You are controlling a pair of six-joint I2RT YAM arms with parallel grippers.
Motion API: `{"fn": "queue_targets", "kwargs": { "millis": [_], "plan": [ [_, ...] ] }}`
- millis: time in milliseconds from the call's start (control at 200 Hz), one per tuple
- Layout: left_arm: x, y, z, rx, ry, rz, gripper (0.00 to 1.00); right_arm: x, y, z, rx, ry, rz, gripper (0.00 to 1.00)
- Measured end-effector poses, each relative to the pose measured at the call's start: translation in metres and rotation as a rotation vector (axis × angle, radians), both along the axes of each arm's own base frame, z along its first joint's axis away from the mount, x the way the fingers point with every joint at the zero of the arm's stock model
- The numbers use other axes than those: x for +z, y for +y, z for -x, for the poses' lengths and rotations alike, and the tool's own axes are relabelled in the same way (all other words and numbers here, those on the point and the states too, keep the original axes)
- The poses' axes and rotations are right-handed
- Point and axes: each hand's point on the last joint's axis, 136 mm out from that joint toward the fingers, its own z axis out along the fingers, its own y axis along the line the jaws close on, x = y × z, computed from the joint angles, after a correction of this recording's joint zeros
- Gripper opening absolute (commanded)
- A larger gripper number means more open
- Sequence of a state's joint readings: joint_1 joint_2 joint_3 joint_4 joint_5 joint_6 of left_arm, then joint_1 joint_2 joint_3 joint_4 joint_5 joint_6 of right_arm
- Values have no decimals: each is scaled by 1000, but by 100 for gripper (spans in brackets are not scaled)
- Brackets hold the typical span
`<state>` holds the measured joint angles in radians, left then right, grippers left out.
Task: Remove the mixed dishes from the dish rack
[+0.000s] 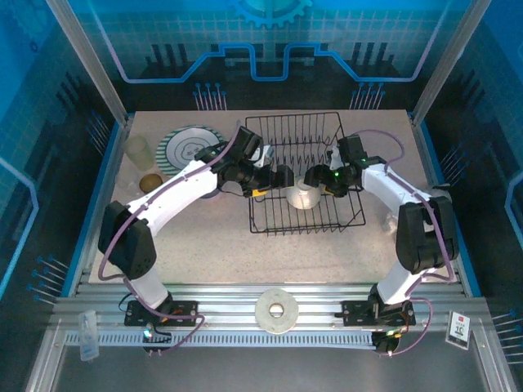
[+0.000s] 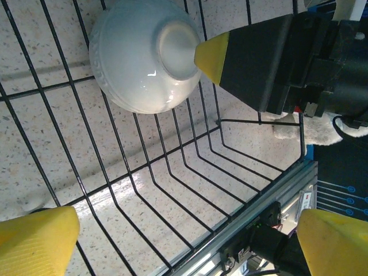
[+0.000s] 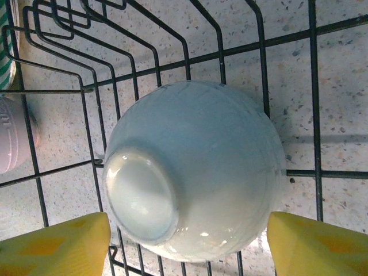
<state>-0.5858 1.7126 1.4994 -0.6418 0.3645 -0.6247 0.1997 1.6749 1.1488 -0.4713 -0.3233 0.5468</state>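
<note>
The black wire dish rack [image 1: 327, 131] stands mid-table. A cream bowl [image 1: 303, 197] lies upside down on its floor near the front. In the right wrist view the bowl [image 3: 213, 167] sits between my right gripper's [image 3: 187, 247] yellow fingertips [image 3: 54, 244], which are open with a gap on each side. My left gripper [image 2: 187, 247] hangs open over bare rack wires [image 2: 172, 172], the bowl [image 2: 144, 54] beyond it. From above, the left gripper [image 1: 283, 177] and right gripper [image 1: 314, 177] face each other over the rack. One right fingertip [image 2: 213, 54] is at the bowl's base.
A green-and-white striped plate [image 1: 189, 147], a pale tumbler [image 1: 139, 151] and a small brown cup [image 1: 149, 182] stand left of the rack. A lavender cup [image 3: 14, 135] is just outside the rack's wall. A white cloth lump [image 2: 319, 129] lies right of the rack. A white ring disc [image 1: 276, 311] rests on the front rail.
</note>
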Motion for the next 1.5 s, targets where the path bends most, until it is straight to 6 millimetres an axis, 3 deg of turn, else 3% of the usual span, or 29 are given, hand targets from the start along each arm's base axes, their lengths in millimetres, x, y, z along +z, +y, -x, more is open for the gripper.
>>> {"fn": "queue_targets", "kwargs": {
  "millis": [175,690,1056,1246,1496],
  "plan": [
    [-9,-7,-10,12,24,-7,99,-19,2,3,-4,39,-27,76],
    [-45,-12,-20,41,76,-81,99,-25,4,-1,-78,4,-183,65],
    [-57,-11,-20,59,115,-99,99,-32,3,3,-126,16,-213,82],
    [-58,-11,-20,61,115,-102,99,-33,5,6,-136,6,-245,76],
    [-60,-9,-19,61,121,-113,99,-32,6,5,-151,-23,-287,57]
  ]
}}
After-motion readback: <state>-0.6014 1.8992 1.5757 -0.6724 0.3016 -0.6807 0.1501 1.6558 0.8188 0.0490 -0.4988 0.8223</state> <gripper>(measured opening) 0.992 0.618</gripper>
